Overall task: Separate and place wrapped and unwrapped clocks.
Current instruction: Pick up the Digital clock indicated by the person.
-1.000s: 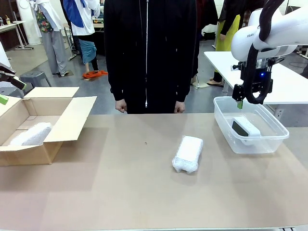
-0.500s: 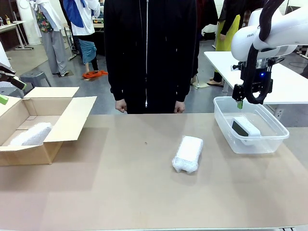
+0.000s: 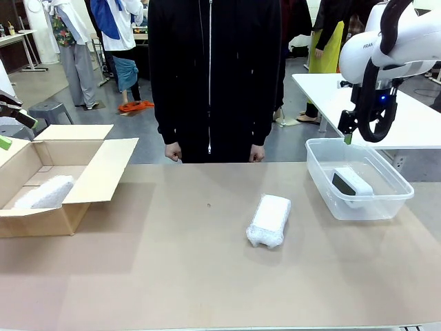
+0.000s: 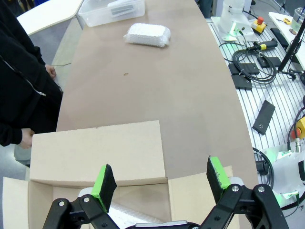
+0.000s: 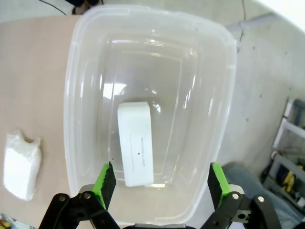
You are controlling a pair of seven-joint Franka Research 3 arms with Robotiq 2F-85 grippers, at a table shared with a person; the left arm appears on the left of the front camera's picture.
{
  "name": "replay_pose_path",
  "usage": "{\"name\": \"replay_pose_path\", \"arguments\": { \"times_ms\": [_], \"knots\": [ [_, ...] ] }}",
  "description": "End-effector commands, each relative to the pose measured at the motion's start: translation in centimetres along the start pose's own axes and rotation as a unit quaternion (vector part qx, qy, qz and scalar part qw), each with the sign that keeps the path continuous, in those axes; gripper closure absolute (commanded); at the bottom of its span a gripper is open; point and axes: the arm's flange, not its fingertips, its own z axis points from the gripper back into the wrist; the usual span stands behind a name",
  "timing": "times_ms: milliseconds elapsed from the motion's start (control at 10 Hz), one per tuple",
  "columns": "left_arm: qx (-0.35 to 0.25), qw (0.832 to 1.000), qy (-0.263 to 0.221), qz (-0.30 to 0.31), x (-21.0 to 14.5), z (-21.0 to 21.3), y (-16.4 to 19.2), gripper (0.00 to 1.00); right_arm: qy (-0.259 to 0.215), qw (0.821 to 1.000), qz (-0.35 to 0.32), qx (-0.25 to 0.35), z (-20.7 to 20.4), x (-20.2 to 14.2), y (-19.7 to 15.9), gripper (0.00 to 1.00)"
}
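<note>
3 clocks are on my screens. 1 wrapped clock [image 3: 269, 221] lies on the bare table [image 3: 138, 276] near the middle, between the cardboard box [image 3: 103, 165] and the clear tub [image 3: 324, 179], touching neither. The other wrapped clock [image 3: 47, 193] lies inside the box on my left side. The unwrapped clock [image 3: 351, 183] lies on the floor of the tub on my right, with its dark face turned towards the middle of the table. From the right wrist it reads as a plain white block. My right gripper [image 5: 159, 183] hangs above the tub, jaws spread wide with nothing between them, clear of the rim. My left gripper [image 4: 160, 181] hovers over the open box, jaws just as wide and also empty. A bit of bubbly wrap shows just below its fingers. A person in a black jacket stands at the far edge, hands [image 3: 173, 152] curled at table height, well apart from all 3 clocks.
</note>
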Motion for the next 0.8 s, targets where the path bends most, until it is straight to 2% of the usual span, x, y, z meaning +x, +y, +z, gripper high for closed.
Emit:
{"name": "replay_pose_path", "arguments": {
  "times_ms": [0,100,300,500,700],
  "knots": [
    [-0.002,1.0,-0.004,-0.009,0.0,0.1,-0.1,0.0,-0.029,0.997,0.06,0.04,-1.2,-1.2,-1.1,0.0],
    [-0.002,1.0,-0.004,-0.009,0.0,0.1,-0.1,0.0,-0.042,0.991,0.105,0.071,-1.5,-1.4,-1.8,0.0],
    [-0.002,1.0,-0.004,-0.009,0.0,0.1,-0.1,0.0,-0.049,0.96,0.21,0.177,-2.2,-1.2,-4.5,0.0],
    [-0.002,1.0,-0.004,-0.009,0.0,0.1,-0.1,0.0,-0.063,0.932,0.263,0.24,-3.0,-0.8,-7.0,0.0],
    [-0.002,1.0,-0.004,-0.009,0.0,0.1,-0.1,0.0,-0.099,0.892,0.335,0.288,-4.1,-0.1,-9.1,0.0]
  ]
}}
